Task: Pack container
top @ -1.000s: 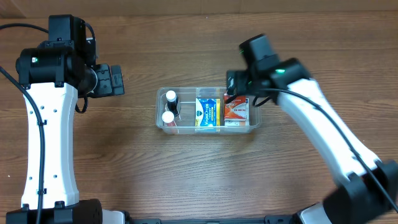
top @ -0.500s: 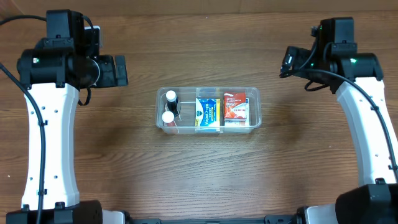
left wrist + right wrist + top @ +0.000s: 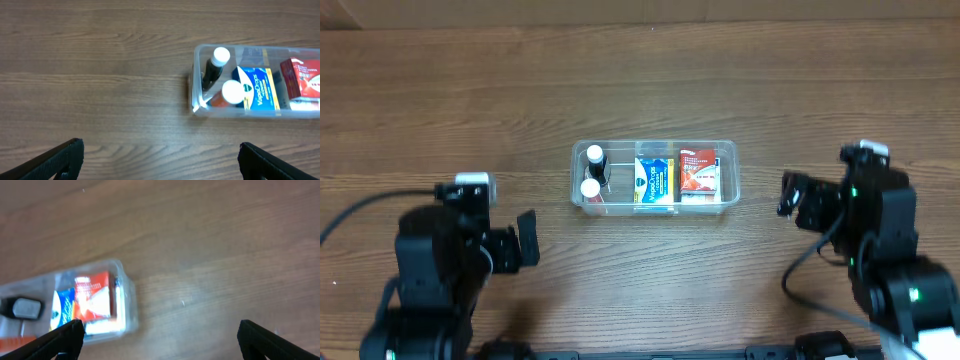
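The tabletop is brown board with a wood grain, smooth and with a soft satin sheen. The container is clear, glossy plastic, and its walls catch pale glints. Inside it, the dark bottle looks glossy, and its white cap looks like smooth matt plastic. A second white cap looks alike. The blue and yellow VapoDrops box and the red and white box are printed card with a slight gloss. The left end effector and right end effector have matt black fingers, seemingly plastic.
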Action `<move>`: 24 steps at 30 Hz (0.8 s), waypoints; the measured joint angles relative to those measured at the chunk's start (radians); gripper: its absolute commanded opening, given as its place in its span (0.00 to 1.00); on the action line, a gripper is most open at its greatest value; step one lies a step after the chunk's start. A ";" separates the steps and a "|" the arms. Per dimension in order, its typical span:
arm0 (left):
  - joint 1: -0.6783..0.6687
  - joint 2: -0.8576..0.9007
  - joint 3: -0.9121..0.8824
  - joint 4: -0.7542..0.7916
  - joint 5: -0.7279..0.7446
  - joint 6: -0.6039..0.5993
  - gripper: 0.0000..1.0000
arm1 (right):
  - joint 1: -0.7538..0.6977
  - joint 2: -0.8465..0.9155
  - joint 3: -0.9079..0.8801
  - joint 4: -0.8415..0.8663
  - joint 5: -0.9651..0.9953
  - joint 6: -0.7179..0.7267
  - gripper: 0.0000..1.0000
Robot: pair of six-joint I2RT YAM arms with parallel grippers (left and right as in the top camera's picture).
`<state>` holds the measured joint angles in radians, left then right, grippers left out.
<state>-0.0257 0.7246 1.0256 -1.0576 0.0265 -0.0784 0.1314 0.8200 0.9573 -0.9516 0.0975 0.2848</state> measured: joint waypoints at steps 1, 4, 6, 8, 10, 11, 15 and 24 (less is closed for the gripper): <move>0.000 -0.026 -0.014 -0.003 0.000 -0.002 1.00 | 0.000 -0.029 -0.018 -0.015 0.000 0.001 1.00; 0.000 -0.077 -0.029 -0.031 0.000 -0.017 1.00 | 0.000 -0.103 -0.045 -0.079 0.000 0.003 1.00; 0.000 -0.078 -0.032 -0.062 0.000 -0.021 1.00 | 0.000 -0.111 -0.047 -0.114 0.001 0.003 1.00; 0.000 -0.078 -0.035 -0.075 0.000 -0.023 1.00 | 0.000 -0.106 -0.049 -0.122 0.002 0.003 1.00; 0.000 -0.078 -0.036 -0.076 0.000 -0.023 1.00 | 0.000 -0.104 -0.050 -0.122 0.004 0.003 1.00; 0.000 -0.077 -0.036 -0.076 0.000 -0.023 1.00 | 0.000 -0.104 -0.050 -0.122 0.004 0.003 1.00; 0.000 -0.077 -0.036 -0.076 0.000 -0.023 1.00 | 0.000 -0.104 -0.050 -0.122 0.006 0.003 1.00; 0.000 -0.077 -0.036 -0.076 0.000 -0.023 1.00 | 0.017 -0.145 -0.090 0.013 -0.005 -0.053 1.00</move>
<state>-0.0257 0.6472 0.9897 -1.1339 0.0265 -0.1017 0.1486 0.6750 0.8669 -0.9382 0.0921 0.2321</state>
